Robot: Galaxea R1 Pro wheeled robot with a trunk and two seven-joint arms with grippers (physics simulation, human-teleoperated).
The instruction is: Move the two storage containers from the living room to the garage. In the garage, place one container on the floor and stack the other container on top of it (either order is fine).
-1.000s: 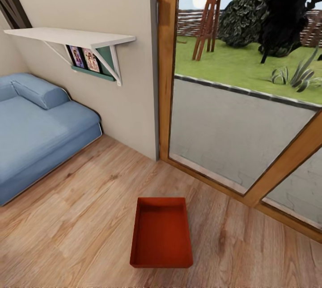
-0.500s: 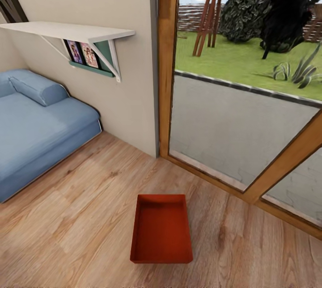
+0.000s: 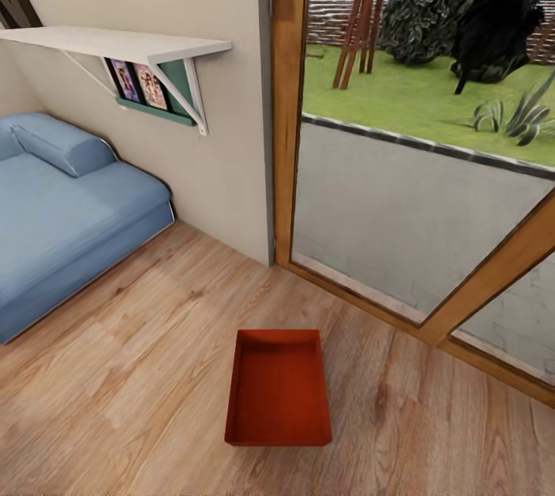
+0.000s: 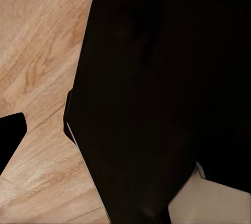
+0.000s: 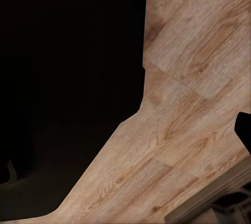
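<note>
Head view: one orange-red rectangular topless bin (image 3: pixel 278 388) is lying low in the frame's centre on the light wood-plank floor (image 3: pixel 123 403), long axis running away from the camera. Neither tool's state can be told, nor which arm is nearer.

I count one storage container (image 3: pixel 278 388), one sofa (image 3: pixel 62 211) and one wall shelf (image 3: pixel 116 43) (two pictures beneath).

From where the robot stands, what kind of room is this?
Most likely a living room in a house: a blue sofa on a light wood-plank floor, a white wall shelf, and a wood-framed glass door looking onto a garden.
</note>
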